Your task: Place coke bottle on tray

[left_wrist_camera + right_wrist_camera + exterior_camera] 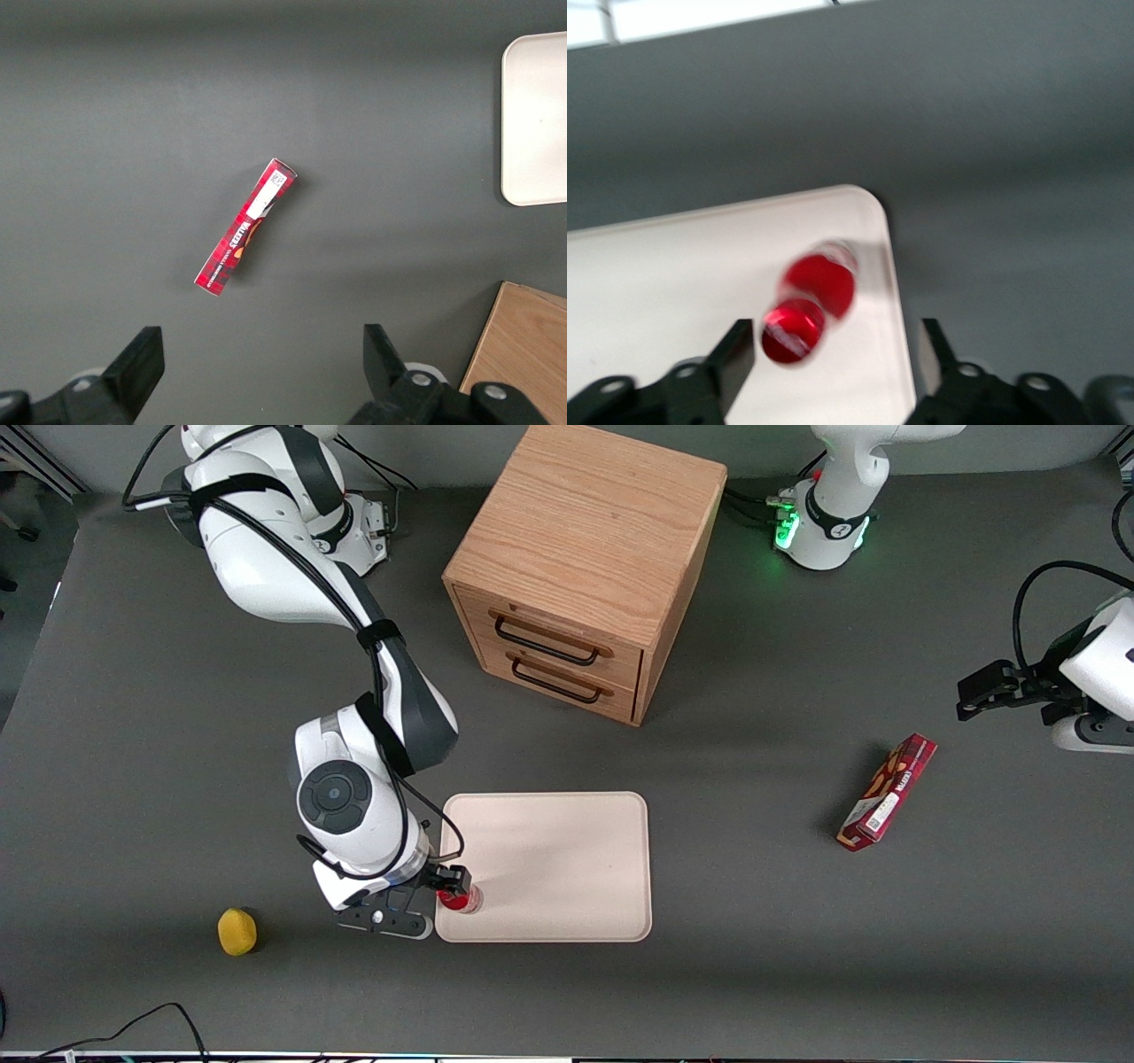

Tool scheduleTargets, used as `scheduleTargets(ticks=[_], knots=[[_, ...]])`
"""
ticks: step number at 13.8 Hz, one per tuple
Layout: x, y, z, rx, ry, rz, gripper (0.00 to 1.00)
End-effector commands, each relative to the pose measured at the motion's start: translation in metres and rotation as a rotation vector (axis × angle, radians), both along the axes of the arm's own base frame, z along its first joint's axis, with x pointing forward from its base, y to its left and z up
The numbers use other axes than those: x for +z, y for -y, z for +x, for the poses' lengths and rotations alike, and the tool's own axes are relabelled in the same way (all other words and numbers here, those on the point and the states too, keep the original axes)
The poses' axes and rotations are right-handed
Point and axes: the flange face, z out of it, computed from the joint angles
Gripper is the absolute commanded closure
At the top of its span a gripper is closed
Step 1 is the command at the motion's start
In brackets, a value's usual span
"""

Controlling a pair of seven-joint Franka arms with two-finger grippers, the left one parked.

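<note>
Jaws spread wide, fingers [731, 359] well clear of the bottle on either side, gripping nothing. Going largest to smallest: tray [567, 841] lies flat on the dark table, nearer the front camera than the wooden two-drawer cabinet [585, 567]. My gripper [447, 890] hangs over the tray's corner toward the working arm's end. Coke bottle [461, 900] stands upright on the tray, just inside that rim [897, 292], red cap [794, 330] up. Judgement: placement looks done; to finish well, lift straight up without brushing the cap, since the bottle sits close to the edge and a nudge could tip it off
</note>
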Motion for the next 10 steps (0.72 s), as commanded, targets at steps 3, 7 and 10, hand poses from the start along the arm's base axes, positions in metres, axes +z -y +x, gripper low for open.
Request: scheduleTargets(ticks=[3, 7, 10], knots=[[0.107, 0.095, -0.096, 0.055, -0.084, -0.009, 0.00], [0.185, 0.167, -0.180, 0.073, -0.063, 0.023, 0.00], [0.221, 0.226, -0.212, 0.149, -0.095, 0.027, 0.00]])
